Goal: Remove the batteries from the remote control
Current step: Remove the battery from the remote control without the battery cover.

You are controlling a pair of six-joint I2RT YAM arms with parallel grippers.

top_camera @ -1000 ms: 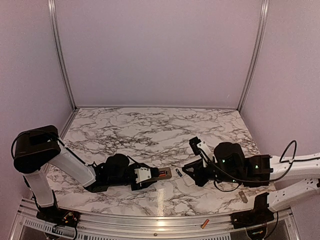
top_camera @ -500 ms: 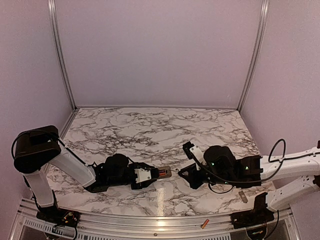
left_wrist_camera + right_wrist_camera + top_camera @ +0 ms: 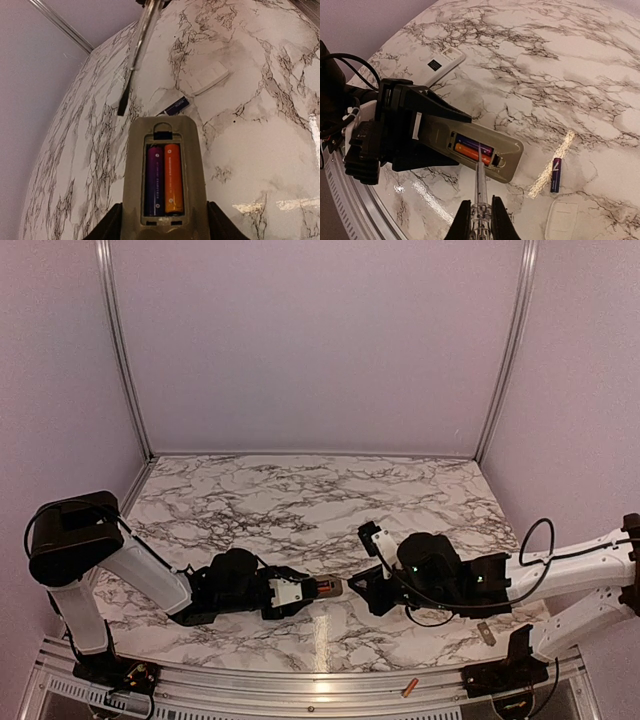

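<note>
My left gripper [image 3: 162, 227] is shut on the grey remote control [image 3: 162, 150], holding it just above the table with its open compartment facing up. Two batteries lie in it side by side, one purple [image 3: 155, 180] and one orange [image 3: 173, 177]. My right gripper [image 3: 481, 217] is shut on a thin clear-handled pry tool [image 3: 481, 175]. The tool's tip hovers near the remote control's outer end. A loose purple battery [image 3: 555, 175] lies on the marble beside the remote control [image 3: 322, 587]. The right gripper [image 3: 362, 585] sits just right of it.
A flat white cover piece [image 3: 562, 220] lies near the loose battery, and a white flat remote-like piece [image 3: 442, 62] lies beyond the left arm. An orange cell [image 3: 409, 687] rests on the front rail, and a small grey piece [image 3: 486, 632] lies by the right arm.
The right arm has moved left toward the remote, bringing the tool's tip closer to the open compartment. The left arm and remote have stayed put.
</note>
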